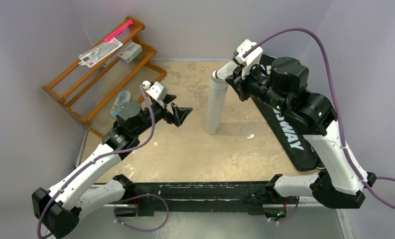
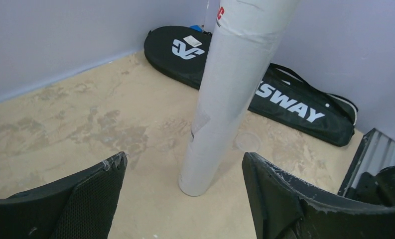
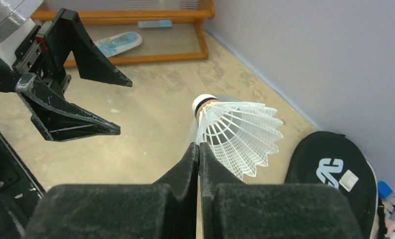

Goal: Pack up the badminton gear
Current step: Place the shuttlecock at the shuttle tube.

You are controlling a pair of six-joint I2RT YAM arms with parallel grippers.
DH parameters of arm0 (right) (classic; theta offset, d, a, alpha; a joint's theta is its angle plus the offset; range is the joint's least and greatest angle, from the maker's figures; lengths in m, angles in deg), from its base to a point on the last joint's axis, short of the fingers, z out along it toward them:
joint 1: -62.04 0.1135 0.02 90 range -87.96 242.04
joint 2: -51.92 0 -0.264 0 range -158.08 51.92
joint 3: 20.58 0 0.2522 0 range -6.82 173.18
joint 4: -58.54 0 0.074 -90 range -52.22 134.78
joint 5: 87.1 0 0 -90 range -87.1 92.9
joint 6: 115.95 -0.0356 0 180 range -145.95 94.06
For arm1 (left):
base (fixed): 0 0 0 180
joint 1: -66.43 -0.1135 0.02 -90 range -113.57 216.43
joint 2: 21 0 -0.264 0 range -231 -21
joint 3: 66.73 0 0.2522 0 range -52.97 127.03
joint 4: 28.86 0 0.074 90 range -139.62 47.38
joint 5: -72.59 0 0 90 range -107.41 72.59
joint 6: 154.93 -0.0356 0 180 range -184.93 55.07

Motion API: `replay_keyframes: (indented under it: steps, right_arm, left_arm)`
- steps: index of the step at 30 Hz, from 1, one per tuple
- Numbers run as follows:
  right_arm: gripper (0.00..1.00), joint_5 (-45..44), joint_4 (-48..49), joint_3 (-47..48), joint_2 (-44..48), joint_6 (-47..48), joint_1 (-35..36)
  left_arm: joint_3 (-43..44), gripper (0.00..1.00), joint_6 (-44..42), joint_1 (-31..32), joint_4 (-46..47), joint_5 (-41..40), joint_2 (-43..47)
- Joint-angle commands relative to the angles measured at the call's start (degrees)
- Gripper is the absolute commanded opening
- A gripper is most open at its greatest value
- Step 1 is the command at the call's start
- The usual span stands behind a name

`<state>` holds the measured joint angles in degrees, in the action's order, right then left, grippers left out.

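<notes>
We log: left jaws spread, tube with red "C" standing just ahead, apart | right jaws pressed together, pinching skirt of shuttlecock | bag reading "SWAY" lies beyond left jaws.

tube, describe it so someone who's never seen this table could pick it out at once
On the sandy tabletop, look mid-table, just left of the long black bag by the right wall. The tube is the only thing standing upright there: a tall, pale grey-white cylinder.
</notes>
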<state>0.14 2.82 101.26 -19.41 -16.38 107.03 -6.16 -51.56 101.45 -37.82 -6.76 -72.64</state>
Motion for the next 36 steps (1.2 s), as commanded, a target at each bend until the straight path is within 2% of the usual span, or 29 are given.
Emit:
replay_keyframes:
  steps: [1,11,19,21,23,27,31,36]
  right_arm:
    - [0.00,-7.0,-1.3,2.4,-0.8,3.7,0.1]
    - [0.00,-8.3,-0.5,0.7,-0.6,5.1,0.1]
    - [0.16,-7.5,-0.2,1.9,-3.0,5.6,0.1]
    - [0.23,-7.4,-0.3,2.4,-3.6,5.7,0.1]
    - [0.24,-7.0,-0.1,2.6,-3.9,5.9,0.1]
    - [0.46,-6.6,1.6,1.8,-2.9,5.5,0.1]
    - [0.53,-5.6,5.1,-1.8,0.6,2.9,0.1]
    - [0.82,-3.5,10.8,-11.6,7.0,-2.9,0.1]
  left_arm:
    - [3.3,0.84,-7.4,0.3,5.3,3.7,-3.0]
    - [6.0,0.84,-7.1,0.7,8.2,6.6,-8.5]
    - [7.5,0.85,-7.7,1.7,9.3,7.5,-11.7]
    - [7.7,0.85,-7.9,1.8,9.5,7.5,-12.4]
    - [7.9,0.85,-7.9,2.0,9.9,7.6,-13.2]
    - [8.3,0.86,-7.8,2.4,10.8,8.2,-14.9]
    - [7.8,0.88,-7.7,3.0,13.7,9.2,-17.0]
    - [7.4,0.89,-7.1,3.8,20.2,9.5,-20.4]
